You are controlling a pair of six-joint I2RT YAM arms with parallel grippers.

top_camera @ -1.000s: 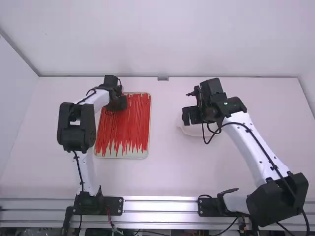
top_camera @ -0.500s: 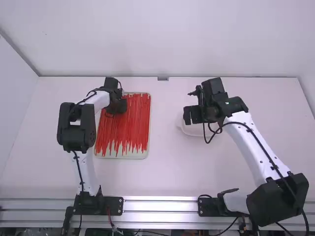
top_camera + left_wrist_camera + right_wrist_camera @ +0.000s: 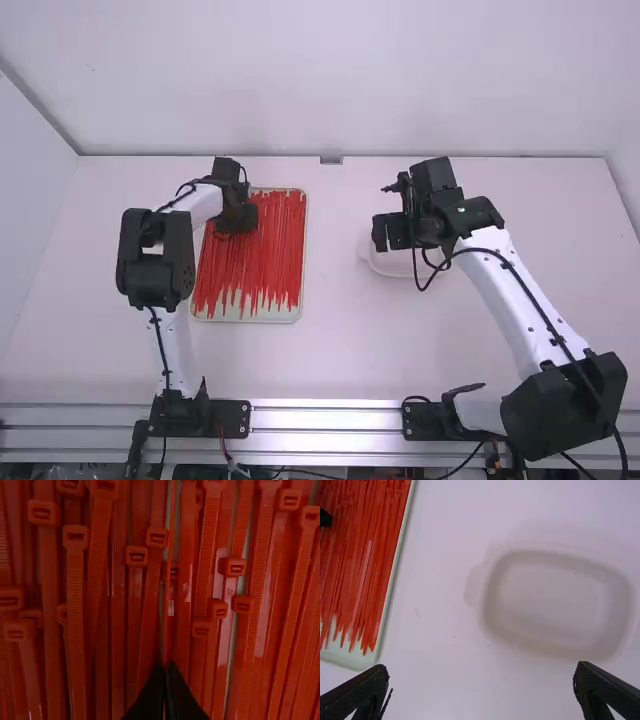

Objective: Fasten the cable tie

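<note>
Many red cable ties (image 3: 255, 255) lie side by side on a pale tray (image 3: 303, 262) at the left of the table. My left gripper (image 3: 232, 216) is down on the ties at the tray's far left part. Its black fingers (image 3: 150, 700) are pressed together, and the thin edge of one red cable tie (image 3: 165, 605) runs out from between the tips. My right gripper (image 3: 396, 236) hangs open above a white dish (image 3: 384, 264) right of the tray. Seen from the right wrist, the two fingertips (image 3: 357, 690) stand wide apart with the dish (image 3: 555, 605) between them, and nothing is held.
The ties (image 3: 360, 555) and the tray's corner (image 3: 365, 660) lie beside the dish. Bare white table spreads in front of the tray and dish and out to the right. A white wall closes the far edge.
The left gripper has slid a little toward the near side over the ties. The right gripper has barely shifted above the dish.
</note>
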